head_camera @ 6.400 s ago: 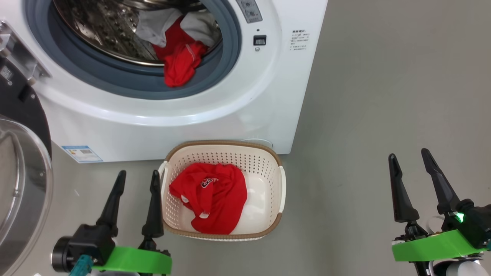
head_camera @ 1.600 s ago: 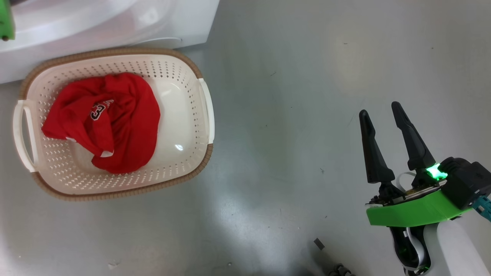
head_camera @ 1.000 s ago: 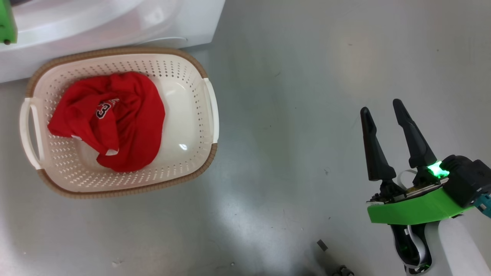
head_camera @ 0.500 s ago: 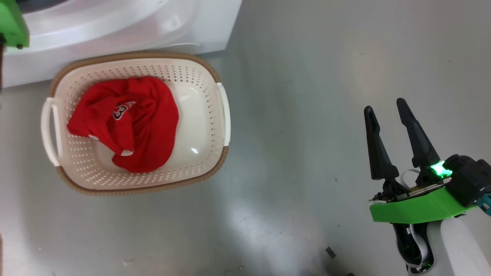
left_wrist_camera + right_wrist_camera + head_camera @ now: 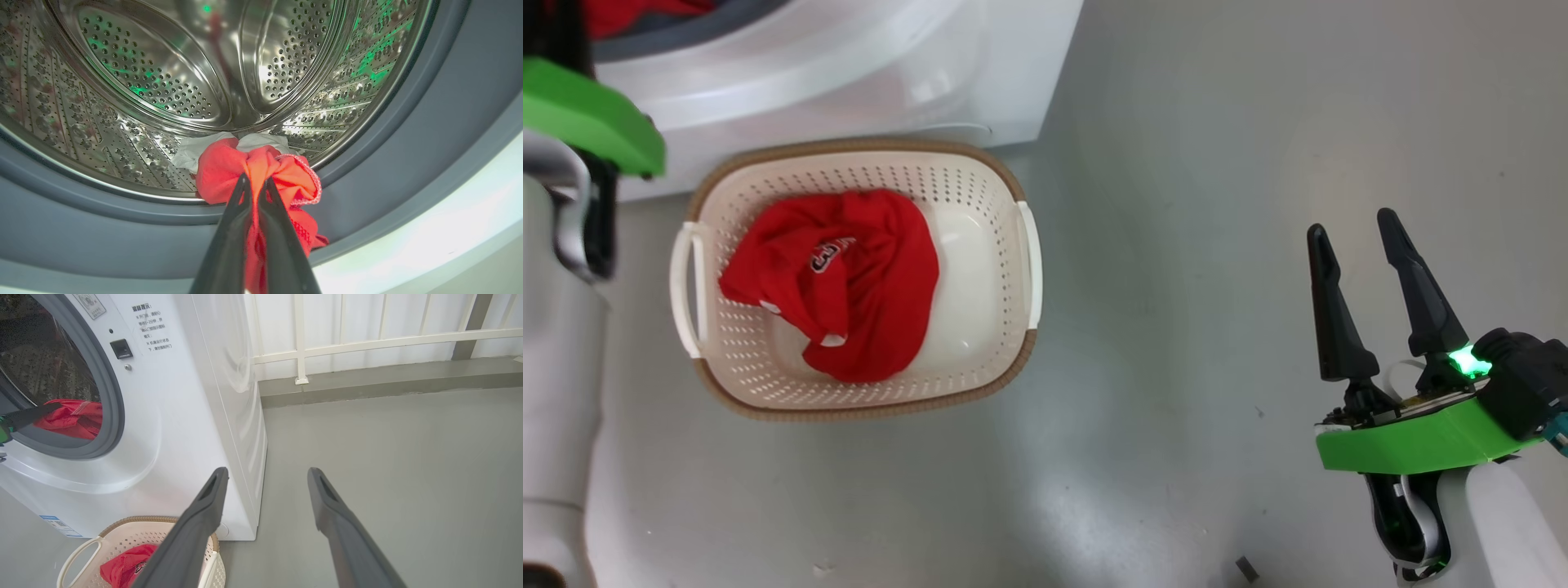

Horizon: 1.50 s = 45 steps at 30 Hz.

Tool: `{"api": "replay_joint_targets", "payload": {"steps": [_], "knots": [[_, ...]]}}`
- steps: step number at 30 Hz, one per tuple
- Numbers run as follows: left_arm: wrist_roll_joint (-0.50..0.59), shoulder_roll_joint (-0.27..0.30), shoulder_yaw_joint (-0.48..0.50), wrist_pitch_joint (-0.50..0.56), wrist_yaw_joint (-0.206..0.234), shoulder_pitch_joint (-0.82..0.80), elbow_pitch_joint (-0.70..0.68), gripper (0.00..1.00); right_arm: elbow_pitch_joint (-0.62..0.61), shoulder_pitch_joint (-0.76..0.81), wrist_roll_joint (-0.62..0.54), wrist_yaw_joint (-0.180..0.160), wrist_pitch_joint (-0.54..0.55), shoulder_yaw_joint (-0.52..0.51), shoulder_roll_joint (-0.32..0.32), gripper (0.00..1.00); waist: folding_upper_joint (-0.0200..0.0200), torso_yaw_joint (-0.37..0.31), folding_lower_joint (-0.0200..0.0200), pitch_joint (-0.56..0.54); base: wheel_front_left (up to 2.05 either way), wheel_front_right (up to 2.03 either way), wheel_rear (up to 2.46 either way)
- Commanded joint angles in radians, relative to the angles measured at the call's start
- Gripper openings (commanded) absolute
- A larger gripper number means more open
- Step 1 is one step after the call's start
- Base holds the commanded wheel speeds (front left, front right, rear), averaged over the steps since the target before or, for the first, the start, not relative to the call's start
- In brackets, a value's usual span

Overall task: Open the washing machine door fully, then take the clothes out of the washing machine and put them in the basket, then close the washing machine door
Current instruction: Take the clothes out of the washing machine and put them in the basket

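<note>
In the left wrist view my left gripper (image 5: 256, 179) is shut on a bright red garment (image 5: 222, 171) at the lower lip of the washing machine's steel drum (image 5: 163, 81). White fabric (image 5: 190, 149) lies behind it. The right wrist view shows that red garment (image 5: 69, 418) in the washing machine (image 5: 184, 416) opening. The cream basket (image 5: 980, 245) stands before the washing machine (image 5: 849, 82) and holds a red garment with a number print (image 5: 866, 278). My right gripper (image 5: 1352, 224) hangs open over bare floor, right of the basket. The washing machine door is out of view.
My left forearm (image 5: 556, 367) and its green wrist piece (image 5: 588, 114) rise along the left edge of the head view. A grey rubber gasket (image 5: 408, 143) rings the drum. Behind the machine runs a raised curb (image 5: 388, 381) with a white railing (image 5: 367, 339). Grey floor spreads to the right.
The head camera has swung, so the basket and the machine sit further right and lower in the picture, and my left forearm has come into it. The right gripper stays open.
</note>
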Motion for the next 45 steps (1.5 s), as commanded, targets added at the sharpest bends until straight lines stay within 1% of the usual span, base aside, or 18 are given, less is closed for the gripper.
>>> {"api": "replay_joint_targets", "payload": {"steps": [1,5,14,19,22,25,36,45], "knots": [[-0.008,0.040,0.024,-0.010,0.001,0.028,-0.046,0.00,-0.019,0.017,-0.015,0.006,-0.006,0.014,-0.009,1.00,0.0000,0.013,0.0000,-0.022,0.00,0.00,0.00],[-0.022,0.024,0.033,-0.011,0.007,0.118,-0.154,0.00,-0.023,0.025,-0.024,0.006,-0.006,0.005,-0.009,1.00,0.0000,0.030,0.0000,-0.045,0.00,0.00,0.00],[-0.026,-0.005,0.040,-0.012,0.047,0.337,-0.415,0.00,-0.023,0.049,-0.046,0.006,-0.006,-0.011,-0.009,1.00,0.0000,0.062,0.0000,-0.105,0.00,0.00,0.00],[-0.031,-0.010,0.036,-0.012,0.057,0.431,-0.524,0.00,-0.027,0.060,-0.058,0.006,-0.006,-0.017,-0.009,1.00,0.0000,0.078,0.0000,-0.131,0.00,0.00,0.00],[-0.029,-0.015,0.030,-0.011,0.071,0.489,-0.605,0.00,-0.030,0.069,-0.062,0.006,-0.006,-0.023,-0.009,1.00,0.0000,0.091,0.0000,-0.146,0.00,0.00,0.00],[-0.031,-0.020,0.025,-0.010,0.082,0.533,-0.659,0.00,-0.032,0.077,-0.063,0.006,-0.006,-0.025,-0.009,1.00,0.0000,0.099,0.0000,-0.156,0.00,0.00,0.00],[-0.038,-0.054,-0.001,-0.003,0.113,0.642,-0.780,0.00,-0.038,0.105,-0.062,0.006,-0.006,-0.046,-0.009,1.00,0.0000,0.123,0.0000,-0.210,0.00,0.00,0.00],[-0.037,-0.049,-0.012,0.018,0.138,0.725,-0.909,0.00,-0.042,0.120,-0.054,0.006,-0.006,-0.050,-0.009,1.00,0.0000,0.133,0.0000,-0.236,0.00,0.00,0.00]]}}
